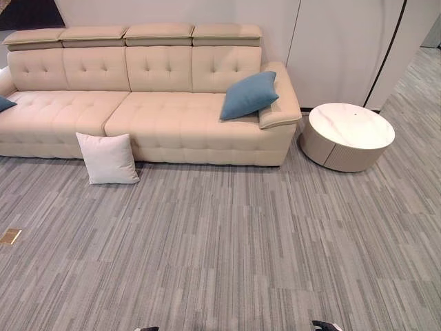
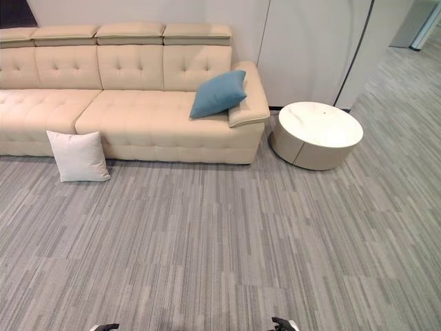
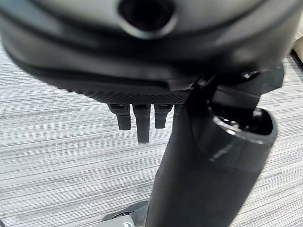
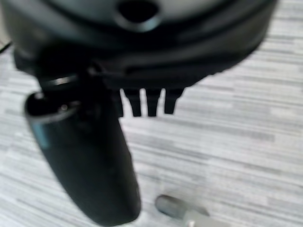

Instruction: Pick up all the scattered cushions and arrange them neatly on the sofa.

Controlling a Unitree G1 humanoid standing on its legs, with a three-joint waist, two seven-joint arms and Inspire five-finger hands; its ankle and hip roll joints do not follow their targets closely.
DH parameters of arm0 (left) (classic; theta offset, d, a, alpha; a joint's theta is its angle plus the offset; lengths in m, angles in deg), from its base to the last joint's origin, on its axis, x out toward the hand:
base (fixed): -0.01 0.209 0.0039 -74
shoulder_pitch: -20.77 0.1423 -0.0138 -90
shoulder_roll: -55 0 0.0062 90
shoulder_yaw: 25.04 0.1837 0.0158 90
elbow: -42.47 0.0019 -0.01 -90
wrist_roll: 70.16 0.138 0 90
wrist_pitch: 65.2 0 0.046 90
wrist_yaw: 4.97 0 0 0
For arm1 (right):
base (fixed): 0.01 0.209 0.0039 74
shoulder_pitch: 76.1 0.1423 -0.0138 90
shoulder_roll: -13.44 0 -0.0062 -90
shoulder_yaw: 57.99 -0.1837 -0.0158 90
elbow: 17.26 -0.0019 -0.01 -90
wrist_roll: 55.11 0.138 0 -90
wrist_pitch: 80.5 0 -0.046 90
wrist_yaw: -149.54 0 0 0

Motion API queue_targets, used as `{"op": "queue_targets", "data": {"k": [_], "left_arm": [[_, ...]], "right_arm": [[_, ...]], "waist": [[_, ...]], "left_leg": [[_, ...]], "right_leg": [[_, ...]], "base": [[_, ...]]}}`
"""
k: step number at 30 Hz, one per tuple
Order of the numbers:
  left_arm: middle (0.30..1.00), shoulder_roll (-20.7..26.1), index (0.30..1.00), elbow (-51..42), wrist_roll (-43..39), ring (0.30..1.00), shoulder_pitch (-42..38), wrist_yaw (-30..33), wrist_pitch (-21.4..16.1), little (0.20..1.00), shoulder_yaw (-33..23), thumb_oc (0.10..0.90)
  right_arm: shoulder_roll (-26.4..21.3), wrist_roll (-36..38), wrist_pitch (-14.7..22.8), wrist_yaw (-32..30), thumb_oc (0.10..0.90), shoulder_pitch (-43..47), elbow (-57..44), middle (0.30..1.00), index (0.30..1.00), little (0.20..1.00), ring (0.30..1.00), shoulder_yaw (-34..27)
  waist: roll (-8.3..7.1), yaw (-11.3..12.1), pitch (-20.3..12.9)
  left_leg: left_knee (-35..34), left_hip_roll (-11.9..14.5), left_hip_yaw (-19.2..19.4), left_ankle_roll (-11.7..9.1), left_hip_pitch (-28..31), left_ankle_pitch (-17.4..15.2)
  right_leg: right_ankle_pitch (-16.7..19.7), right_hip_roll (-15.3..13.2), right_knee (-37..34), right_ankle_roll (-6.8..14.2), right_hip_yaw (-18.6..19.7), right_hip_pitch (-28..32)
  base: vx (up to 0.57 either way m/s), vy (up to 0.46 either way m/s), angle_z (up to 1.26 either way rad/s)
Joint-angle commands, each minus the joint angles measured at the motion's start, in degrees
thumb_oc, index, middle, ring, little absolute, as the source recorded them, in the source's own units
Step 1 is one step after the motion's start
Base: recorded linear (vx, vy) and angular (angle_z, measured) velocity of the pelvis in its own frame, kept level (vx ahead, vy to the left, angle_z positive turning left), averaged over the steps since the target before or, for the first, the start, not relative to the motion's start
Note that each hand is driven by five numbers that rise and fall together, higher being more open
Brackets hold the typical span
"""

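Observation:
A white cushion (image 1: 107, 158) stands on the grey carpet, leaning against the front of the beige sofa (image 1: 165, 121) left of its middle. On the seat's right end a blue cushion (image 1: 249, 95) rests tilted against the armrest. The corner of another blue cushion (image 1: 5, 103) shows on the seat at the far left. My left hand (image 3: 142, 75) hangs over bare carpet, fingers (image 3: 143, 124) straight, holding nothing. My right hand (image 4: 142, 61) is likewise open over the carpet with its fingers (image 4: 152, 105) straight. Both hands are well short of the sofa.
A low round table with a white top (image 1: 348, 134) stands on the floor just right of the sofa's armrest. A small brass floor plate (image 1: 9, 236) is set in the carpet at the left. Wide carpet lies between me and the sofa.

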Motion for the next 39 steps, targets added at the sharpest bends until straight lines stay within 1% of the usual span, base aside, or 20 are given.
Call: {"op": "queue_targets", "data": {"k": [1, 9, 19, 20, 25, 26, 27, 28, 29, 30, 31, 32, 33, 34, 37, 39], "left_arm": [[0.900, 0.77, 0.900, 1.52, 1.97, 0.900, -3.45, 1.36, -0.15, 0.900, -0.65, 0.800], [0.900, 0.52, 0.900, 0.90, 1.67, 0.900, -3.76, 1.64, -0.06, 0.900, -0.14, 0.800], [0.900, 0.01, 0.900, 0.05, 2.14, 0.900, -4.70, 0.96, -0.14, 0.900, 1.79, 0.800], [0.900, -0.09, 0.900, -1.34, 1.92, 0.900, -5.06, 0.32, -0.66, 0.900, 3.02, 0.800], [0.900, -0.13, 0.900, -3.19, 0.77, 0.900, -5.48, -0.03, -1.10, 0.900, 3.59, 0.800], [0.900, -0.10, 0.900, -3.55, 0.24, 0.900, -6.20, 0.32, -1.25, 0.900, 3.84, 0.800], [0.900, -0.10, 0.900, -3.55, 0.24, 0.900, -6.21, 0.32, -1.25, 0.900, 3.84, 0.800], [0.900, -0.11, 0.900, -3.57, 0.22, 0.900, -6.53, 0.42, -1.18, 0.900, 3.93, 0.800], [0.900, -0.30, 0.900, -3.56, -0.06, 0.900, -7.08, 0.41, -1.10, 0.900, 4.18, 0.800], [0.900, -0.30, 0.900, -3.56, -0.06, 0.900, -7.08, 0.41, -1.10, 0.900, 4.18, 0.800], [0.900, -0.41, 0.900, -3.73, -0.72, 0.900, -7.65, 0.39, -1.14, 0.900, 4.26, 0.800], [0.900, -0.41, 0.900, -3.72, -0.72, 0.900, -7.66, 0.39, -1.14, 0.900, 4.26, 0.800], [0.900, -0.55, 0.900, -3.74, -0.99, 0.900, -7.76, 0.41, -1.20, 0.900, 4.26, 0.800], [0.900, -0.64, 0.900, -3.73, -1.50, 0.900, -7.71, 0.39, -1.38, 0.900, 4.24, 0.800], [0.900, -0.68, 0.900, -3.63, -1.87, 0.900, -7.51, 0.41, -1.41, 0.900, 4.20, 0.800], [0.900, -0.72, 0.900, -3.24, -1.63, 0.900, -7.32, 0.29, -1.43, 0.900, 4.34, 0.800]], "right_arm": [[-0.71, -0.83, 0.87, -1.68, 0.800, 2.13, 0.47, 0.900, 0.900, 0.900, 0.900, 1.19], [-0.68, -0.66, 0.74, -1.73, 0.800, 1.86, 0.50, 0.900, 0.900, 0.900, 0.900, 1.20], [-0.72, -1.17, 0.36, -1.70, 0.800, 1.78, 0.61, 0.900, 0.900, 0.900, 0.900, 1.75], [-0.76, -1.32, 0.32, -1.83, 0.800, 1.64, 0.70, 0.900, 0.900, 0.900, 0.900, 1.82], [-1.04, -0.90, 0.51, -1.84, 0.800, 1.46, 0.24, 0.900, 0.900, 0.900, 0.900, 1.72], [-1.09, -0.41, 0.79, -2.11, 0.800, 1.62, -0.08, 0.900, 0.900, 0.900, 0.900, 1.53], [-1.09, -0.41, 0.79, -2.11, 0.800, 1.62, -0.08, 0.900, 0.900, 0.900, 0.900, 1.52], [-1.10, -0.30, 0.96, -2.16, 0.800, 1.72, -0.18, 0.900, 0.900, 0.900, 0.900, 1.46], [-1.31, -0.01, 1.07, -2.40, 0.800, 1.93, -0.15, 0.900, 0.900, 0.900, 0.900, 1.36], [-1.31, -0.01, 1.07, -2.40, 0.800, 1.93, -0.15, 0.900, 0.900, 0.900, 0.900, 1.36], [-1.68, 0.16, 1.25, -2.61, 0.800, 2.35, -0.18, 0.900, 0.900, 0.900, 0.900, 1.42], [-1.68, 0.17, 1.26, -2.61, 0.800, 2.37, -0.17, 0.900, 0.900, 0.900, 0.900, 1.41], [-1.80, 0.24, 1.35, -2.68, 0.800, 2.44, -0.13, 0.900, 0.900, 0.900, 0.900, 1.47], [-1.99, 0.53, 1.30, -2.66, 0.800, 2.47, 0.09, 0.900, 0.900, 0.900, 0.900, 1.42], [-2.10, 0.80, 1.36, -2.59, 0.800, 2.42, 0.27, 0.900, 0.900, 0.900, 0.900, 1.33], [-2.06, 0.91, 1.34, -2.49, 0.800, 2.45, 0.06, 0.900, 0.900, 0.900, 0.900, 1.38]], "waist": [[-1.65, 1.15, -0.18], [-1.53, 0.82, -0.21], [-1.26, 0.15, 0.31], [-1.00, -0.24, 0.56], [-0.77, -0.55, 1.05], [-0.90, -0.75, 1.79], [-0.90, -0.75, 1.77], [-1.07, -0.88, 2.18], [-1.39, -0.89, 3.02], [-1.39, -0.90, 3.00], [-1.87, -0.75, 3.98], [-1.86, -0.76, 3.96], [-1.98, -0.63, 4.12], [-2.19, -0.56, 4.47], [-2.38, -0.46, 4.27], [-2.40, -0.26, 3.74]], "left_leg": [[-0.77, -0.76, -5.79, -0.26, -0.68, -3.50], [-0.77, -0.60, -6.10, -0.25, -0.32, -3.58], [-0.77, -0.07, -6.31, -0.72, -0.71, -3.21], [-0.77, 0.15, -6.50, -0.96, -1.03, -3.02], [-0.77, 0.62, -6.67, -1.22, -1.56, -2.66], [1.11, 1.00, -6.59, -1.69, -2.69, -2.85], [1.20, 0.99, -6.58, -1.69, -2.76, -2.90], [3.97, 0.94, -6.31, -1.94, -4.11, -3.69], [8.77, 0.60, -5.54, -2.29, -6.51, -4.78], [8.79, 0.60, -5.54, -2.29, -6.53, -4.79], [13.67, 0.15, -4.75, -2.58, -8.98, -5.43], [13.84, 0.15, -4.76, -2.58, -9.10, -5.51], [15.45, 0.11, -4.54, -2.64, -9.94, -5.33], [17.26, 0.16, -3.59, -2.48, -11.85, -4.77], [15.89, -0.11, -2.67, -1.99, -13.23, -4.93], [13.35, -0.81, -1.76, -1.77, -15.49, -3.37]], "right_leg": [[-1.68, -2.15, 2.02, 5.01, 2.94, -1.61], [-2.30, -1.95, 2.98, 4.76, 3.12, -1.67], [-2.94, -1.45, 3.98, 4.19, 3.22, -2.51], [-3.23, -1.12, 4.45, 3.93, 3.21, -3.16], [-3.68, -0.61, 5.49, 3.52, 3.45, -4.16], [-4.11, -0.11, 6.43, 3.03, 3.93, -4.99], [-4.11, -0.11, 6.46, 3.03, 3.93, -5.03], [-4.28, -0.02, 6.83, 2.76, 4.14, -5.29], [-4.51, -0.07, 7.17, 2.48, 4.23, -5.52], [-4.51, -0.07, 7.18, 2.48, 4.23, -5.54], [-4.40, -0.34, 7.49, 2.14, 4.26, -5.41], [-4.40, -0.33, 7.50, 2.15, 4.24, -5.46], [-4.42, -0.37, 7.53, 1.98, 4.21, -5.30], [-4.53, -0.61, 7.46, 1.84, 4.03, -4.94], [-4.72, -0.87, 6.99, 1.97, 3.80, -4.43], [-5.00, -0.72, 5.88, 2.26, 4.09, -3.35]], "base": [[0.00, 0.000, 0.00], [0.00, -0.005, 0.00], [0.00, -0.042, 0.00], [0.00, -0.060, 0.01], [-0.01, -0.067, 0.01], [-0.01, -0.085, 0.01], [-0.02, -0.113, 0.08], [-0.02, -0.067, 0.13], [-0.02, -0.067, 0.18], [-0.01, -0.078, 0.17], [0.00, -0.038, 0.09], [0.02, -0.048, 0.03], [0.08, -0.017, -0.05], [0.12, -0.014, -0.05], [0.13, 0.005, -0.03], [0.18, 0.031, 0.06]]}}
